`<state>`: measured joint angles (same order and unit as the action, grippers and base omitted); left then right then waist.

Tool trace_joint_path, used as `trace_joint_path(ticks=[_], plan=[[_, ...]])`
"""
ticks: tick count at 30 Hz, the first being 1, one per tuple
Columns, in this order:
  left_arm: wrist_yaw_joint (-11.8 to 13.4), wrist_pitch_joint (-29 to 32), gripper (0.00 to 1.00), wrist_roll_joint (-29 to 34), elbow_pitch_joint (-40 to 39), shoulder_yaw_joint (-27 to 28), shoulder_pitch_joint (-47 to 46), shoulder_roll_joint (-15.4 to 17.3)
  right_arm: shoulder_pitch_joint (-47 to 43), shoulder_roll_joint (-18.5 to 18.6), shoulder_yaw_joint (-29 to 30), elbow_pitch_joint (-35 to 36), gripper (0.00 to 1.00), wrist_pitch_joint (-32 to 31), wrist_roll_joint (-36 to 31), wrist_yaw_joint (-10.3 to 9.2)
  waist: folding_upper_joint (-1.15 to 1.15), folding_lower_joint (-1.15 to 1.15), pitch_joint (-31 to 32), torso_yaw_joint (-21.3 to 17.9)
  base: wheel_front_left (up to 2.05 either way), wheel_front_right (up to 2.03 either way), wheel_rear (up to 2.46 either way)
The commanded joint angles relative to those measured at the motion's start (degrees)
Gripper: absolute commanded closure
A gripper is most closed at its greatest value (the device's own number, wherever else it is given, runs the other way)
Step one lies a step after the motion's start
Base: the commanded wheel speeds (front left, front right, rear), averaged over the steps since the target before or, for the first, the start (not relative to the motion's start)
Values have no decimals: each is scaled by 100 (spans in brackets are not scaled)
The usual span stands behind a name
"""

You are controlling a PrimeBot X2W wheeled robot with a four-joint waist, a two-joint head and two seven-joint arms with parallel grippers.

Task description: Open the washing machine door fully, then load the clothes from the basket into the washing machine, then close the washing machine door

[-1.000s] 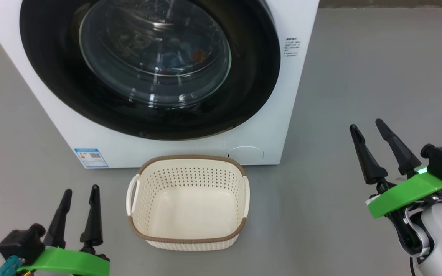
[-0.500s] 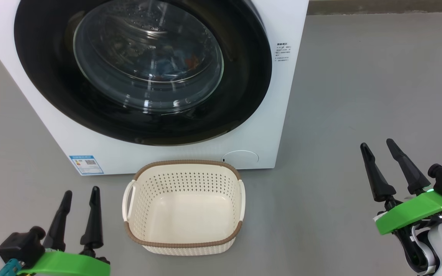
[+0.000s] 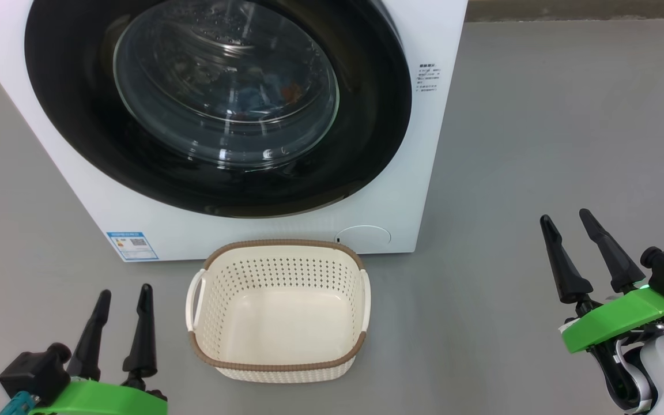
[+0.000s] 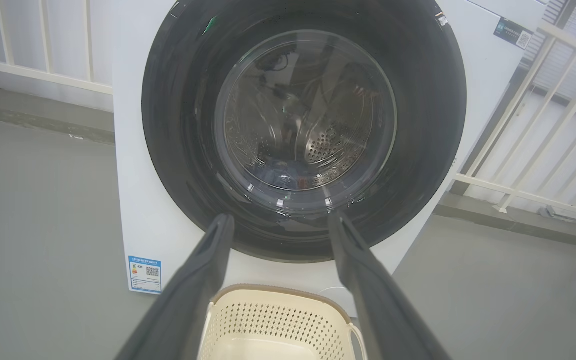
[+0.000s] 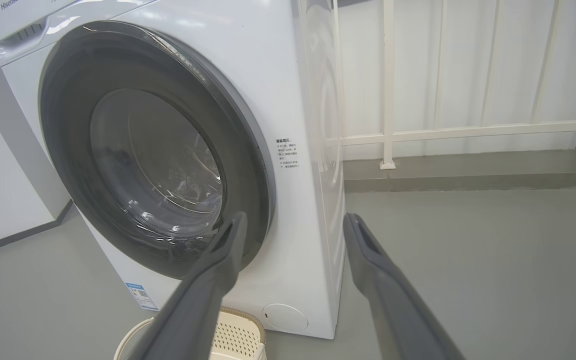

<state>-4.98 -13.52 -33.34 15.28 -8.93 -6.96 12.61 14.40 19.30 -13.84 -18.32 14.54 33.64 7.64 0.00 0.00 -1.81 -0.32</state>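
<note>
Spotting 1 washing machine point(image 3: 436, 173) far, 1 door point(image 3: 366, 115) shut, 1 basket point(image 3: 277, 245) near, left gripper point(image 3: 125, 291) and right gripper point(image 3: 565, 216), 2, splayed wide, holding nothing.

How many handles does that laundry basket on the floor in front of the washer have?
2. The left handle is on the left wall of the basket, and the right handle is on its right wall. The whole rim shows in the head view, so none should be hidden.

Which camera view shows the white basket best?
The head view: the whole basket is seen from above, rim, both handles and bare bottom. The left wrist view cuts it off, leaving its far rim and wall; the right wrist view catches one corner.
</note>
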Motion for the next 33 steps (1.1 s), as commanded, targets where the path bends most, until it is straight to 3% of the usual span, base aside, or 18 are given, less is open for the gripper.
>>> trace_joint_path(ticks=[1,33], plan=[[30,3,0,-52,-174,185,-121,160,-64,70,-52,100,0,46,-98,-15,0,0,-1,6,0,0,0],[69,-3,0,-108,-210,103,-174,225,-76,4,-88,11,0,46,-158,-15,0,0,-12,-21,0,0,0]])
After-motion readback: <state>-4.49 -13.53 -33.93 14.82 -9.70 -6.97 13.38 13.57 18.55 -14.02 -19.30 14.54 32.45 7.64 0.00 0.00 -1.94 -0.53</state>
